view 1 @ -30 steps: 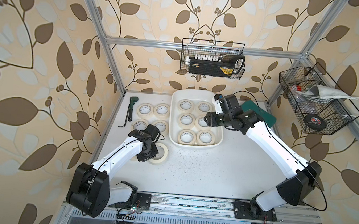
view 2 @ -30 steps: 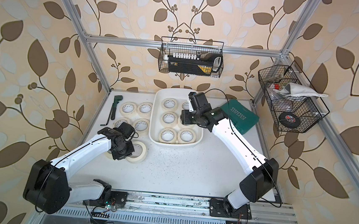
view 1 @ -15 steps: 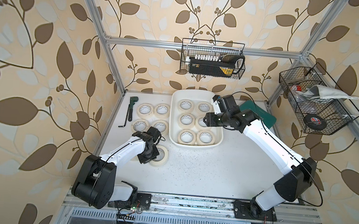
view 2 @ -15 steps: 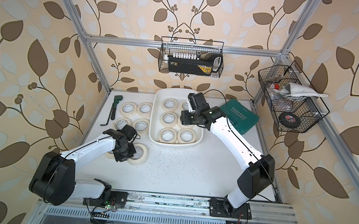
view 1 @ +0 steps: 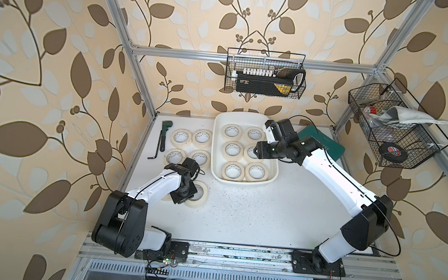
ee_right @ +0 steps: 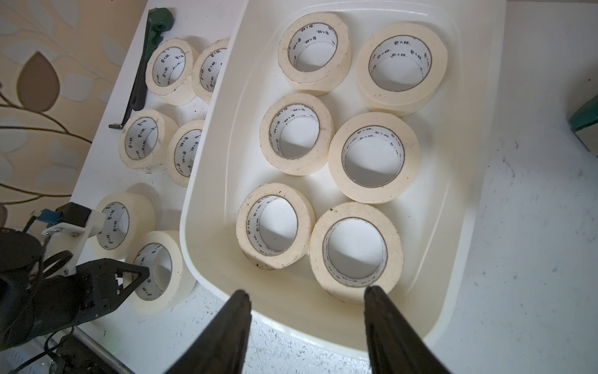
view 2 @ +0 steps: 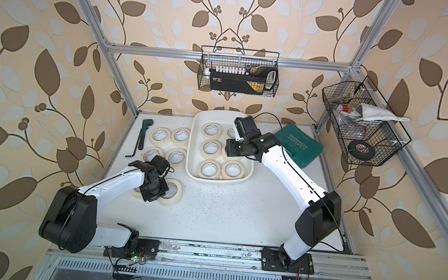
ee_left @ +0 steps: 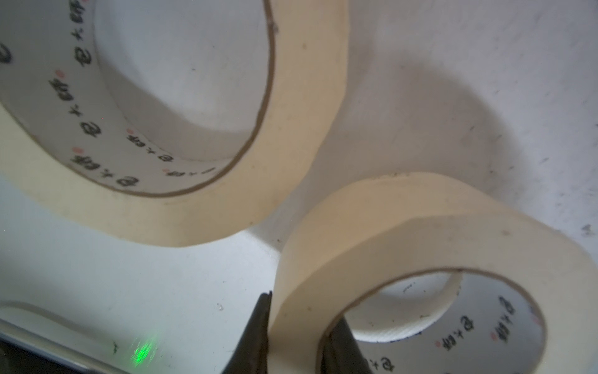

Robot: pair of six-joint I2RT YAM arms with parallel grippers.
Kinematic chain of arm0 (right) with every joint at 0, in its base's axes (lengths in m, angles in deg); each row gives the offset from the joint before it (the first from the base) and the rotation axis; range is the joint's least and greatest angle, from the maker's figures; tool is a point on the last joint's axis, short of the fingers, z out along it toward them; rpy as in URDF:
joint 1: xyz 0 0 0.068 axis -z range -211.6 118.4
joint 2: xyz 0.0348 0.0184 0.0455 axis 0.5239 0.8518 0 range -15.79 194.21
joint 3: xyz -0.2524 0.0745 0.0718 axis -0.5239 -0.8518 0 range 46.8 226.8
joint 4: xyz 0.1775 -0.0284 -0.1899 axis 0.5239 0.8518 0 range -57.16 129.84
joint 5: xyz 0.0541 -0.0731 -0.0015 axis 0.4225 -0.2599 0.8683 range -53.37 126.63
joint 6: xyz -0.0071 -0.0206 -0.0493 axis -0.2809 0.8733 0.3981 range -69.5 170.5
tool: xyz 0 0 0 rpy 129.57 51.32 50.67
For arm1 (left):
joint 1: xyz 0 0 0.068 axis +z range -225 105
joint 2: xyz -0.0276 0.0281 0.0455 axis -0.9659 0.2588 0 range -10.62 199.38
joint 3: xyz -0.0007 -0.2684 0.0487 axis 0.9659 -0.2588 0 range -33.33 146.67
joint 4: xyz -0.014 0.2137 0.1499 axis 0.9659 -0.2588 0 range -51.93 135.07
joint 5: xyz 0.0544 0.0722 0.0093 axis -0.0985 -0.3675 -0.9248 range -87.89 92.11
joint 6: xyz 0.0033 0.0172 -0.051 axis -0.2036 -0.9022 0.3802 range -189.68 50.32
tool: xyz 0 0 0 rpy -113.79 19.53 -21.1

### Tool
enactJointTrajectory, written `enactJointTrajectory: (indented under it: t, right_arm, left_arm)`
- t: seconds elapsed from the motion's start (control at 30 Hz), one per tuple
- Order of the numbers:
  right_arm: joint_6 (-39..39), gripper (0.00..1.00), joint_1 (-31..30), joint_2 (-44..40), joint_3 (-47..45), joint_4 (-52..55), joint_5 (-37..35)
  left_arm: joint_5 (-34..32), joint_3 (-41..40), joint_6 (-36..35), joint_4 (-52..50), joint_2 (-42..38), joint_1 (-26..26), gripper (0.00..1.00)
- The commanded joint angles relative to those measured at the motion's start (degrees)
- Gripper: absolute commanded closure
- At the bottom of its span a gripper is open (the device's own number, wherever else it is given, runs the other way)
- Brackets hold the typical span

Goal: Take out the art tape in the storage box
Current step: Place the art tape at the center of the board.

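About a dozen rolls of art tape are lying flat on and around a white table. Each roll is a wide cream ring with a thin brown line around a white inner core. The core is showing small black printed characters and pale red dots.

Six rolls are sitting in the storage box, a shallow white tub with rounded corners and sloping sides. They are lying in two columns of three, close together.

Four more rolls are lying in a square on the table just beside the box, next to a green pipe wrench. Two others are sitting nearer the table's front edge.

The left gripper is pinching the wall of one of these two, the gripped roll, with one finger outside the ring and one inside. Whether that roll is touching the table cannot be told.

The right gripper is hovering above the box, its jaws standing apart with nothing between them.
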Motion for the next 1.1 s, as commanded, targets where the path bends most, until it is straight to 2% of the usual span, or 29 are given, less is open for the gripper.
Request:
enactJointTrajectory:
  t: [0.0,0.4,0.53,0.73,0.83,0.97,1.07]
  right_arm:
    - [-0.7,0.42,0.1,1.1,1.3,1.1,1.0]
    - [-0.7,0.42,0.1,2.2,1.9,1.2,1.3]
    - [-0.7,0.42,0.1,2.4,1.8,1.3,1.2]
    - [-0.8,0.42,0.1,2.3,1.5,1.3,1.0]
    - [-1.0,0.42,0.1,2.5,1.5,1.2,1.4]
    - [-1.2,0.42,0.1,2.8,1.5,1.0,1.5]
    - [-1.2,0.42,0.1,3.0,1.7,1.0,1.7]
  left_arm:
    - [-0.8,0.8,-2.3,0.3,-0.1,1.0,0.89]
    - [3.2,0.8,-3.5,3.1,1.3,2.1,0.84]
    - [3.5,1.1,-3.8,3.4,1.6,2.2,0.75]
    - [2.9,2.2,-5.0,2.2,1.9,2.5,0.70]
    - [2.0,3.7,-5.6,0.6,0.9,2.5,0.60]
    - [0.6,6.2,-6.8,-2.2,-1.2,2.4,0.58]
    - [0.3,8.4,-8.2,-4.3,-2.9,2.5,0.53]
